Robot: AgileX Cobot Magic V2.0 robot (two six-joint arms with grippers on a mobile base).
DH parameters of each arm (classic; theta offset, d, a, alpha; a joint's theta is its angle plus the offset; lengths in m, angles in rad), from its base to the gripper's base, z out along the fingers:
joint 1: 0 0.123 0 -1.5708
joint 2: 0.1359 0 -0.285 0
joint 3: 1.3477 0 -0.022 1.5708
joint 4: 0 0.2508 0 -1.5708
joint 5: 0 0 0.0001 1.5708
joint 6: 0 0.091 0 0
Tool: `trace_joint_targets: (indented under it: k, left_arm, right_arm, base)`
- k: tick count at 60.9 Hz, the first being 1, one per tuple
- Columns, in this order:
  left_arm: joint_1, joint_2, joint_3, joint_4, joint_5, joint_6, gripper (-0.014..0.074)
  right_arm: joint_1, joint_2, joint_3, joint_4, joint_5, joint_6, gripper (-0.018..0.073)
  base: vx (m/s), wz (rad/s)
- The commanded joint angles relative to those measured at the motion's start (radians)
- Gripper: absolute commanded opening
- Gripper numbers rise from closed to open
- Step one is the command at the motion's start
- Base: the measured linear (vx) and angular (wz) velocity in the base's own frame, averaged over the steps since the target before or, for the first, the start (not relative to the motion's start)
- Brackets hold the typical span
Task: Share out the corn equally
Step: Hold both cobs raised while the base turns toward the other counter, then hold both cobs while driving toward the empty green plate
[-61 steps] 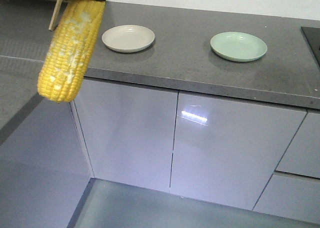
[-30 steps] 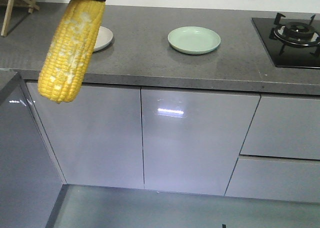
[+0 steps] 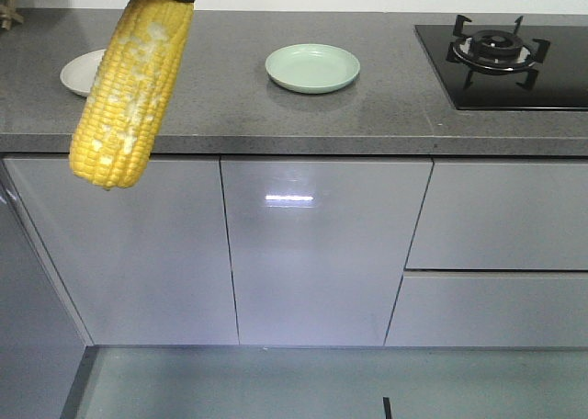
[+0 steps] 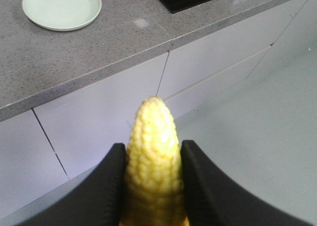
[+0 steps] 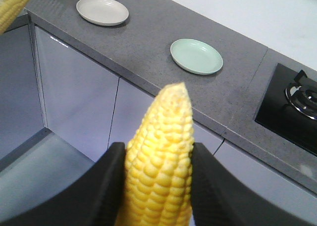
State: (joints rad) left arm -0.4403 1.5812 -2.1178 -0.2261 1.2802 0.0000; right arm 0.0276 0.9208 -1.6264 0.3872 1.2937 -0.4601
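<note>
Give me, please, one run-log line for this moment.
left gripper: shut on left corn cob | right gripper: shut on right corn cob | green plate: empty | white plate: empty

Grey speckled countertop (image 3: 386,116) over glossy pale cabinet doors (image 3: 322,254) and drawers (image 3: 501,212). Pale green plate (image 3: 312,68) near the middle, white plate (image 3: 81,73) at left, black gas hob (image 3: 501,56) at right. Grey floor (image 3: 276,382) below.

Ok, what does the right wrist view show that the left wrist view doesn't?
Only the right wrist view: the beige plate, the gas burner and a second cob's end at top left. Only the left wrist view: a pale spot on the countertop. Both: the green plate, that countertop, and a cob clamped between black jaws.
</note>
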Motion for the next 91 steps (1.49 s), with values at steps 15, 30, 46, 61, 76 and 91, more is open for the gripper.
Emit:
trace_joint_targets:
  k: [15,30,46,61,76,91]
  left_arm:
    - [-0.002,-0.036,-0.025,-0.017,-0.029,0.000,-0.0006]
    - [-0.002,-0.036,-0.025,-0.017,-0.029,0.000,-0.0006]
    - [-0.002,-0.036,-0.025,-0.017,-0.029,0.000,-0.0006]
    - [-0.002,-0.036,-0.025,-0.017,-0.029,0.000,-0.0006]
    - [-0.002,-0.036,-0.025,-0.017,-0.029,0.000,-0.0006]
    - [-0.002,-0.036,-0.025,-0.017,-0.029,0.000,-0.0006]
  right_arm:
    - [-0.007,0.001,-0.020,0.019,-0.008,-0.006,-0.0001]
    - [-0.007,0.001,-0.020,0.019,-0.008,-0.006,-0.0001]
    - [-0.007,0.001,-0.020,0.019,-0.008,-0.006,-0.0001]
    - [-0.007,0.001,-0.020,0.019,-0.008,-0.006,-0.0001]
    - [-0.007,0.001,-0.020,0.019,-0.008,-0.006,-0.0001]
    - [-0.007,0.001,-0.020,0.019,-0.008,-0.006,-0.0001]
  base:
    - [-0.02,-0.10]
    - [0.00,-0.02]
    - [0.01,-0.02]
    - [0.03,0.00]
    - [0.05,-0.02]
    - [0.05,-0.04]
